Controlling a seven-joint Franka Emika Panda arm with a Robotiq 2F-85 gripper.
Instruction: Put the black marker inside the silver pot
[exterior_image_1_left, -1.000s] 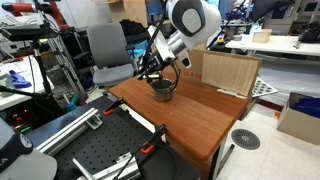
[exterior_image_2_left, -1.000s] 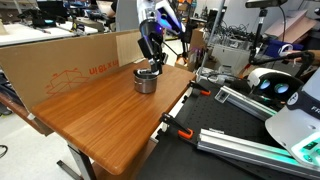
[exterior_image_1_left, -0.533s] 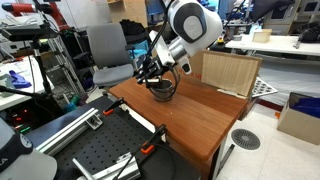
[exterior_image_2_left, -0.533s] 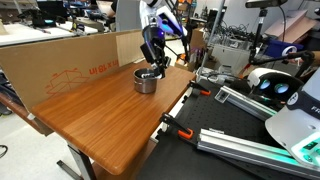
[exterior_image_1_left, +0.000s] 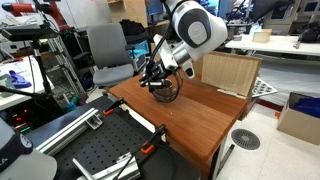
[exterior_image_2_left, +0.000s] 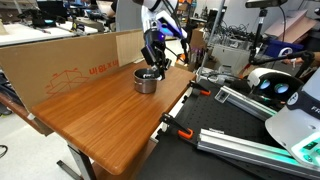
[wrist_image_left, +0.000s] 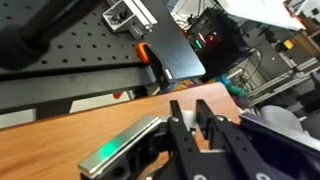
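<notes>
The silver pot (exterior_image_2_left: 146, 83) stands on the wooden table (exterior_image_2_left: 100, 120) near its far edge. In an exterior view (exterior_image_1_left: 171, 94) the arm partly hides it. My gripper (exterior_image_2_left: 152, 67) hangs at the pot's rim, fingers pointing more sideways than down, and also shows in an exterior view (exterior_image_1_left: 157, 78). In the wrist view the two black fingers (wrist_image_left: 186, 122) stand close together with a narrow gap. They seem pinched on the black marker, which is barely distinguishable against them. Shiny silver metal (wrist_image_left: 120, 148) shows beside the fingers.
A large cardboard box (exterior_image_2_left: 70, 58) lines the table's back edge. A wooden panel (exterior_image_1_left: 226, 71) stands on the table behind the pot. A grey chair (exterior_image_1_left: 106, 50) and a black perforated bench (exterior_image_1_left: 95, 150) lie beyond the table's edges.
My gripper has come down a little and shifted sideways over the pot's rim. The pot has not moved.
</notes>
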